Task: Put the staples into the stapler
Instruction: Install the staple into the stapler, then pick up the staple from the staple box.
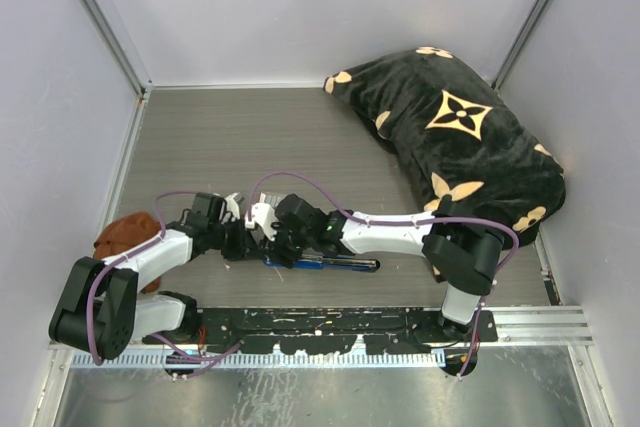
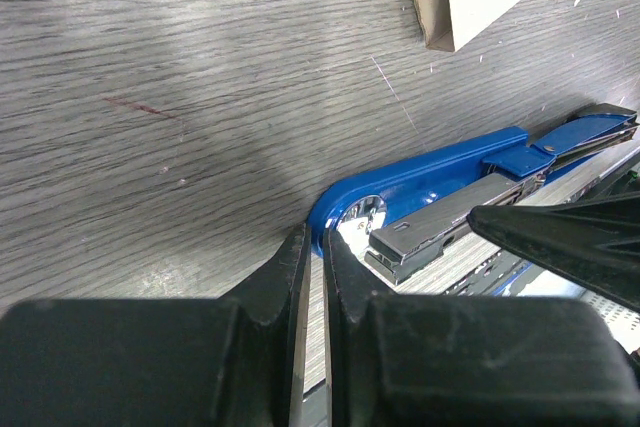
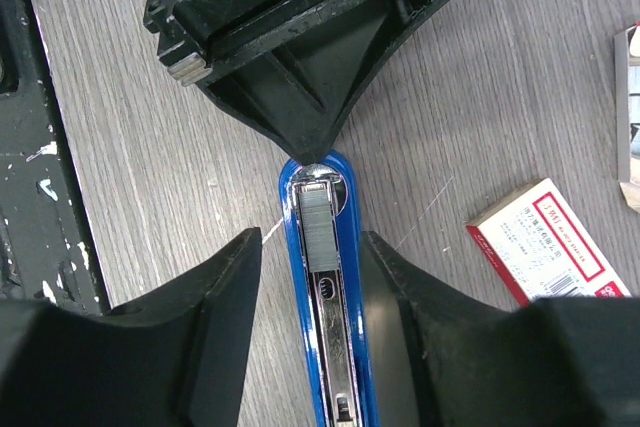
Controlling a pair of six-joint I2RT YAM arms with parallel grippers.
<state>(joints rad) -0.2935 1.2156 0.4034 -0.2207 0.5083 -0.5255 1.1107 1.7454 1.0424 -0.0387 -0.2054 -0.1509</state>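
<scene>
Staples (image 3: 318,215), silvery block seated in slim blue stapler (image 3: 330,347), between wide-open right gripper (image 3: 312,272) fingers; left gripper (image 2: 312,277), nearly closed on stapler's rim, braces nose.

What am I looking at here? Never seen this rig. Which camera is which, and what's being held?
Two robot arms are bolted at the near edge of a table, each ending in a two-finger tool. The wide picture comes from a fixed camera above and behind them. The other two come from cameras on the wrists, looking along each tool's own fingers.

On the table lie a blue stapler, opened up, a red-and-white box, a black patterned pillow and something brown and fuzzy at the left edge.

The left tool is shut, with its tip at the stapler's rounded end. The right tool is open and straddles the stapler. A silvery block that looks like the staples sits in the metal channel. The left tool pinches the stapler's rim; the right holds nothing.
</scene>
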